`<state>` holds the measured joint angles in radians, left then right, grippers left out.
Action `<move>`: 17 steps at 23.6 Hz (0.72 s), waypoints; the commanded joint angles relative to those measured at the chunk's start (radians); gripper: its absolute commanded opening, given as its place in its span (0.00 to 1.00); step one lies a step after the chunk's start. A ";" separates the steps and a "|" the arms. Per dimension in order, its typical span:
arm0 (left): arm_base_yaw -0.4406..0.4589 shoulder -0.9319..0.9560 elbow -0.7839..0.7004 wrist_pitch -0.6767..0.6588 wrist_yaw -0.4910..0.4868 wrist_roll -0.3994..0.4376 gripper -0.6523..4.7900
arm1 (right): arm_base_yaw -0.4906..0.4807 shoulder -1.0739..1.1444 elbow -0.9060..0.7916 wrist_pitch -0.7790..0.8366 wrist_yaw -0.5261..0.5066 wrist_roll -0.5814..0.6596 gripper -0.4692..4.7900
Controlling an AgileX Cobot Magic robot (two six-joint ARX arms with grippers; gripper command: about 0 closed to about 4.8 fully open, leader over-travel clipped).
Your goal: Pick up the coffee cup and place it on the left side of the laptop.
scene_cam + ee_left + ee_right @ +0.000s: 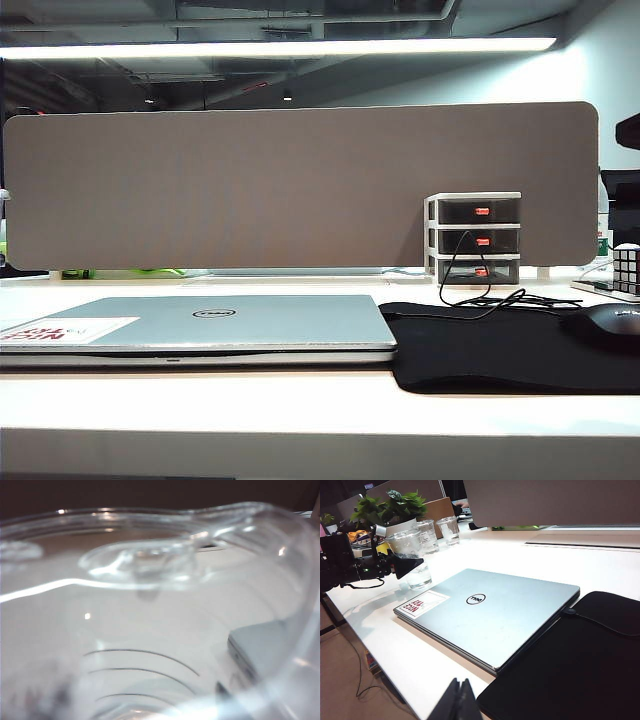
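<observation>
1. On the white table point(300, 410) in the exterior view, the closed silver laptop point(200, 325) lies left of centre with the black mouse pad point(500, 350) touching its right edge. A black mouse point(612, 322) rests on the pad's far right, and a small 3-drawer organiser point(475, 238) stands behind, against a grey divider panel point(300, 185). Neither arm nor the cup appears here.
2. The right wrist view shows what that view misses: the coffee cup point(412, 560) stands upright on the table just beside the laptop's point(490, 612) stickered end. The left gripper point(407, 564) is at the cup, 1 dark finger on its near side; whether the jaws press it or stand apart cannot be told.
3. The same view shows the right gripper point(456, 700) low over the table's near edge, its 2 fingertips together, closed on nothing.
4. The left wrist view is filled by the cup's clear wall point(150, 565), very close and blurred, with a laptop corner point(260, 647) seen through the plastic.
</observation>
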<state>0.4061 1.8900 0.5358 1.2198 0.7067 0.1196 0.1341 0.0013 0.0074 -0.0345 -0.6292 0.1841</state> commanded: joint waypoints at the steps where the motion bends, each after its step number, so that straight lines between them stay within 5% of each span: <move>1: 0.001 0.000 0.002 0.009 0.015 0.003 0.93 | 0.000 -0.002 -0.005 0.016 -0.002 -0.001 0.09; 6: 0.007 -0.001 -0.017 0.030 0.104 -0.029 1.00 | 0.000 -0.002 -0.005 0.016 -0.002 -0.001 0.09; 17: 0.062 -0.016 -0.182 0.115 0.091 -0.076 1.00 | 0.000 -0.002 -0.005 0.016 -0.028 -0.002 0.09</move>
<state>0.4686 1.8843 0.3691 1.3209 0.7940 0.0479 0.1341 0.0013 0.0074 -0.0338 -0.6548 0.1837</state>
